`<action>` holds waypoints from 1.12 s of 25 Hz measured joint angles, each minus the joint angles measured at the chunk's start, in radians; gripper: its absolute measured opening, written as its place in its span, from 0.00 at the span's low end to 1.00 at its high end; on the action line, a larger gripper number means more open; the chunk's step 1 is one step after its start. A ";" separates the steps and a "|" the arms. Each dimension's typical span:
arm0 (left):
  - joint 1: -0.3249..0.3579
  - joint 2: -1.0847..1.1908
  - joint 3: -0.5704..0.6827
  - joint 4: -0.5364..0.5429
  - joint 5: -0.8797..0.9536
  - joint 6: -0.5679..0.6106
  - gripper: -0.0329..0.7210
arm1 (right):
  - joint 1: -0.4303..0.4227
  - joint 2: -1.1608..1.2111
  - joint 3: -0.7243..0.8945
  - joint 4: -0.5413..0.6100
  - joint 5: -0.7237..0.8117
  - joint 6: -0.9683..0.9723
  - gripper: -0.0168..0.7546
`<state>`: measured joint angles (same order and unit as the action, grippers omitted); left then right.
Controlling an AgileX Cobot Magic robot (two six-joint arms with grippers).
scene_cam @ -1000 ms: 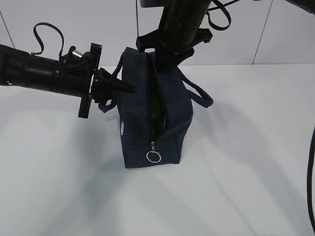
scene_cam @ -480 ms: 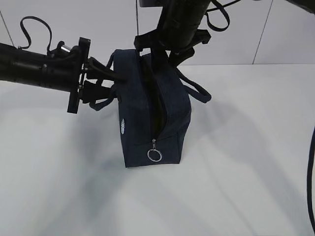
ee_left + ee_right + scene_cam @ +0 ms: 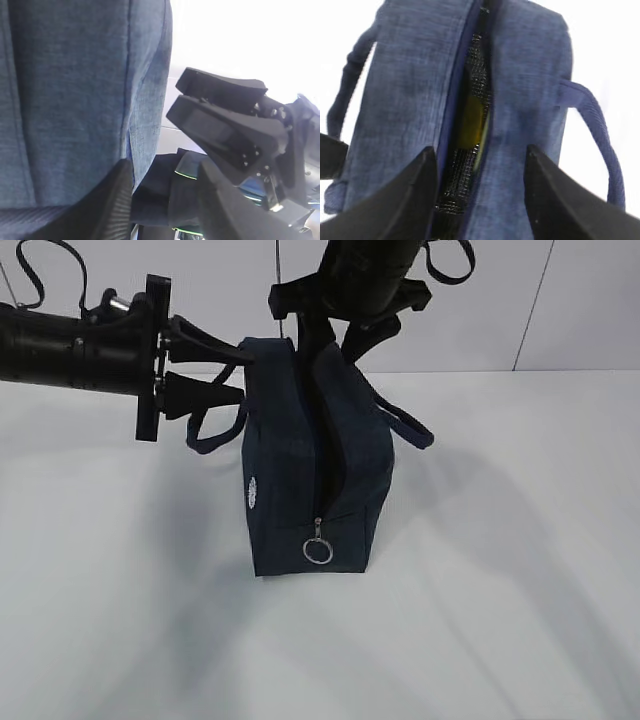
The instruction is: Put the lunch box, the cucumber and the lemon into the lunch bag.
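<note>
The lunch bag (image 3: pixel 300 460) stands upright on the white table (image 3: pixel 500 590), its zip gaping, and something yellow, probably the lemon (image 3: pixel 472 120), shows in the slit. No lunch box or cucumber visible from here. The left gripper (image 3: pixel 205 365) hangs beside the bag's upper corner, jaws spread and empty, right by the handle loop (image 3: pixel 215 430). The right gripper (image 3: pixel 480 185) hovers over the opening, spread too. Risk now: a finger snagging that loop and tipping the bag.

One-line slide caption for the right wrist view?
Right gripper fingers spread over the navy lunch bag, its zipper slit showing something yellow, probably the lemon, inside.
</note>
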<state>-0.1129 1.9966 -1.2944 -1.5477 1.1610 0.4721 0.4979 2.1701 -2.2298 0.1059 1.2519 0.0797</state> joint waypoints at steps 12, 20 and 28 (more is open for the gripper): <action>0.012 -0.034 0.000 -0.014 0.002 -0.010 0.45 | 0.000 -0.018 0.000 -0.046 0.000 -0.002 0.57; 0.103 -0.137 0.000 0.143 0.007 -0.016 0.45 | 0.000 -0.106 0.000 -0.062 0.002 -0.002 0.57; 0.130 -0.310 0.000 0.493 0.029 -0.016 0.36 | 0.000 -0.273 0.140 -0.060 0.004 -0.041 0.57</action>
<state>0.0173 1.6867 -1.2944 -1.0551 1.1904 0.4558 0.4979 1.8973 -2.0902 0.0454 1.2557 0.0385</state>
